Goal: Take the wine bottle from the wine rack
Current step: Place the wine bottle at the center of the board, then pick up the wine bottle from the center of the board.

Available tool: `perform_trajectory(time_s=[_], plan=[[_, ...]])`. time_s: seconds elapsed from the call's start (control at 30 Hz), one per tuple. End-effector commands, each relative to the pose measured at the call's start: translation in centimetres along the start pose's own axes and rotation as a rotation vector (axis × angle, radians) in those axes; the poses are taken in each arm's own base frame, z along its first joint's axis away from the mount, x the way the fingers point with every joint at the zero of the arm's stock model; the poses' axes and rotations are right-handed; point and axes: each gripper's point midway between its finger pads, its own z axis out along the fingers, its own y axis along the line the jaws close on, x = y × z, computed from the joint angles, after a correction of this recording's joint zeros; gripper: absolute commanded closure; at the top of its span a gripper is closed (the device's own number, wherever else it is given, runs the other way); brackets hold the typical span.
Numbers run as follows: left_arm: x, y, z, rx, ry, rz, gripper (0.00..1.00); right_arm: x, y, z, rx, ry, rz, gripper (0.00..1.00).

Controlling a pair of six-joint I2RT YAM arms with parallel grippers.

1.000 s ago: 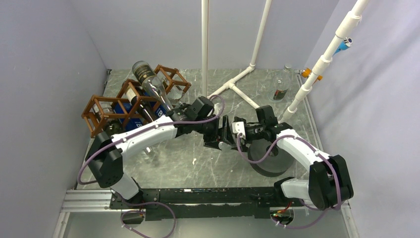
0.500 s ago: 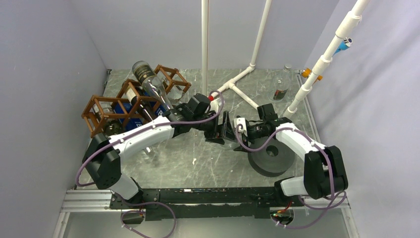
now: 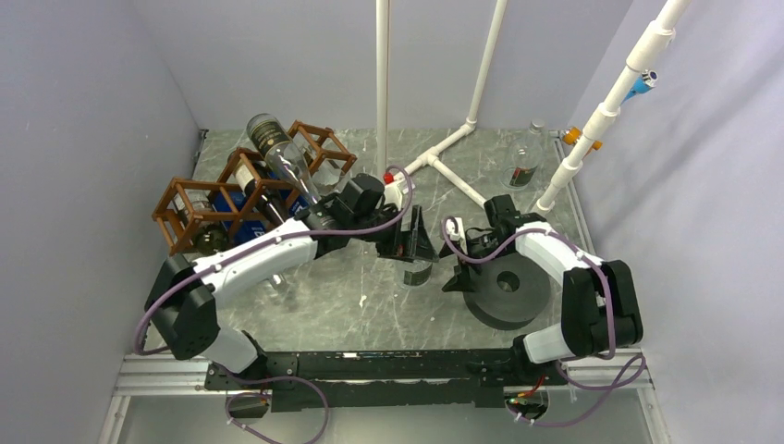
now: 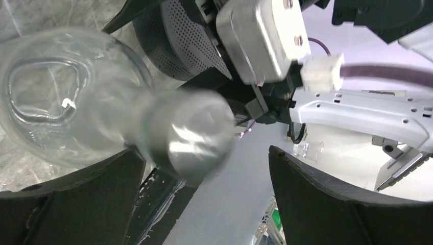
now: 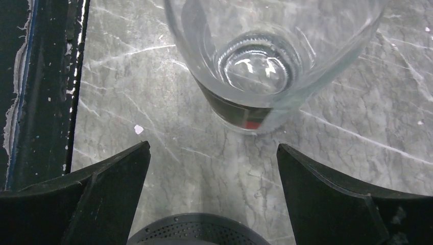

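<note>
Marble-grey table [image 3: 351, 301] from above; the brown wooden wine rack [image 3: 242, 190] sits at the back left, with other bottles [image 3: 282, 157] lying in its cells; the clear wine bottle [image 3: 417, 271] stands upright near the middle of the table, well apart from the rack; we judge the removal done, with only the arms' retreat left. The left gripper [image 3: 410, 248] hangs over the bottle's neck; the right gripper [image 3: 458, 276] sits just beside it, next to a dark disc [image 3: 507, 294].

From the left wrist we look down onto the bottle's cap; the fingers [image 4: 327, 204] stand wide apart, with open space on one side of the neck, gripping nothing; the overhead view hides this.

From the right wrist we see only the bottle's base and dark label band resting on the marble; these fingers [image 5: 92, 194] are also spread wide and empty.
</note>
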Motion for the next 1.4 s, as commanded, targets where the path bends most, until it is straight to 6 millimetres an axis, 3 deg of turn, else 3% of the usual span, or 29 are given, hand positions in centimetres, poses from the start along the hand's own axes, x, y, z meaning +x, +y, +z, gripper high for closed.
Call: perform_trajectory(time_s=[0.0, 0.43, 0.73, 0.87, 1.1, 1.37], plan=[[-1.7, -1.3, -2.2, 0.015, -0.124, 0.124, 0.05, -1.9, -0.3, -1.2, 0.002, -0.063, -0.014, 0.02], [-2.5, -1.7, -9.3, -0.087, -0.367, 0.324, 0.03, -5.0, 0.6, -4.2, 0.067, -0.061, -0.102, 0.02], [-3.0, -1.4, -14.2, -0.201, -0.493, 0.441, 0.00, -9.5, 1.4, -6.1, 0.054, -0.029, -0.150, 0.01], [-3.0, -0.7, -16.6, -0.245, -0.591, 0.439, 0.00, -11.5, 1.4, -6.2, 0.033, -0.009, -0.173, 0.01], [-1.6, 0.8, -19.9, -0.285, -0.704, 0.415, 0.01, -14.1, -0.4, -5.7, 0.040, 0.024, -0.226, 0.01], [-0.1, 2.4, -22.6, -0.329, -0.777, 0.381, 0.00, -15.4, -1.5, -3.0, 0.015, 0.094, -0.255, 0.01]])
